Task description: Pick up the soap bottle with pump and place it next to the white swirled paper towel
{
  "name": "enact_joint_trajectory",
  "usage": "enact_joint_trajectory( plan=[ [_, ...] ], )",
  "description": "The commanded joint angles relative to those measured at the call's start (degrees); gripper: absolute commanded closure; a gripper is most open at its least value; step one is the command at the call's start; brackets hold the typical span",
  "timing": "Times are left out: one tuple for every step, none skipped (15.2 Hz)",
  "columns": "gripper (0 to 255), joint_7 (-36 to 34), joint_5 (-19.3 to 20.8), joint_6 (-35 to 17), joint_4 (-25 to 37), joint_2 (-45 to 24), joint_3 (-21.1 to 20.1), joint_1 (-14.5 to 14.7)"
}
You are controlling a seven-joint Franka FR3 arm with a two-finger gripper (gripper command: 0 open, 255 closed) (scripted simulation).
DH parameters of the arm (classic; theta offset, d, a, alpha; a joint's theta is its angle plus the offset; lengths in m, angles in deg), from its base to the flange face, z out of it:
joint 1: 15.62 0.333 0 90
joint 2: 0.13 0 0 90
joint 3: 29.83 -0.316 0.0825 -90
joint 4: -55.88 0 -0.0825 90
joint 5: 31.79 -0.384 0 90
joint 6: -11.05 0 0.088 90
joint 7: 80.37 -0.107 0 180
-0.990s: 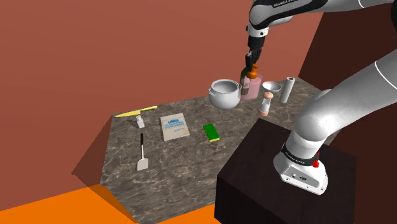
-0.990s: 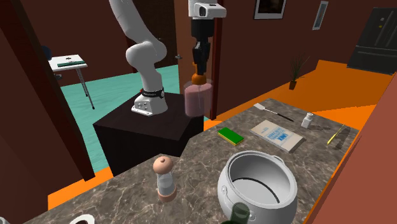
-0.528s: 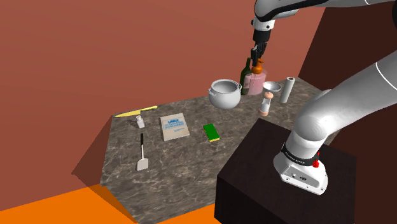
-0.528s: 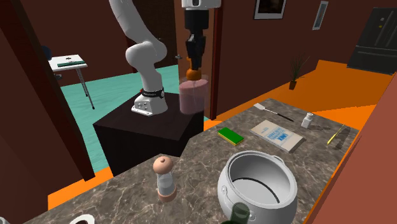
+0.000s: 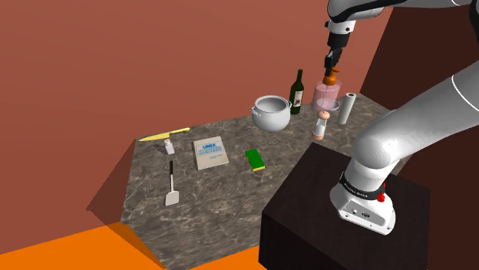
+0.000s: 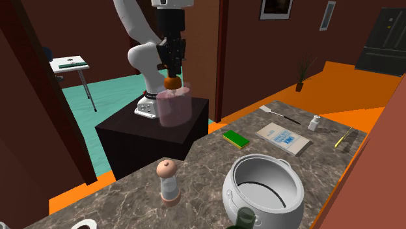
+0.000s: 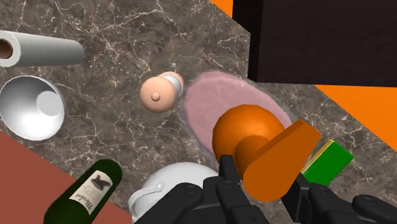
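Hanging in the air above the marble counter (image 5: 222, 192), the soap bottle (image 5: 326, 93) is clear of the surface, so the pick-up part looks done. Across the shoulder view from its left come the grey pot (image 5: 271, 112), the dark wine bottle (image 5: 296, 93), then the pink bottle with its orange pump, a small mill (image 5: 320, 123) nearer, and at the far right the paper towel roll (image 5: 346, 107), standing upright. The gripper (image 5: 331, 66) pinches the pump from above; in the wrist view its black fingers (image 7: 228, 178) clasp the pump's neck. What is left, I judge, is a short carry toward the roll, lowering the bottle onto free counter beside it, and letting go
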Motion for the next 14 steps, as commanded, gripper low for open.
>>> enact_joint_trajectory(
  plan=[
    [255, 3.1, 0.7, 0.2, 1.4, -0.7, 2.4, -0.8],
    [255, 4.6, 0.9, 0.2, 2.1, -1.2, 3.6, -1.1],
    [255, 6.2, 1.1, 0.2, 2.9, -1.8, 4.9, -1.4],
    [255, 7.7, 1.2, 0.1, 3.7, -2.4, 6.2, -1.6],
    [255, 9.3, 1.3, 0.0, 4.6, -3.2, 7.5, -1.8],
    [255, 10.9, 1.3, -0.1, 5.5, -4.0, 8.8, -1.9],
    [255, 12.6, 1.2, -0.2, 6.5, -4.9, 10.2, -2.0],
    [255, 14.2, 1.0, -0.3, 7.6, -5.9, 11.6, -2.1],
    [255, 16.0, 0.7, -0.4, 8.7, -6.9, 13.1, -2.1],
    [255, 17.7, 0.3, -0.5, 9.9, -8.1, 14.6, -2.0],
    [255, 19.6, -0.2, -0.6, 11.1, -9.4, 16.2, -2.0],
    [255, 21.5, -0.9, -0.8, 12.4, -10.8, 17.8, -1.8],
    [255, 23.5, -1.7, -0.9, 13.8, -12.3, 19.5, -1.7],
    [255, 25.5, -2.7, -1.0, 15.2, -14.0, 21.3, -1.5]
  ],
)
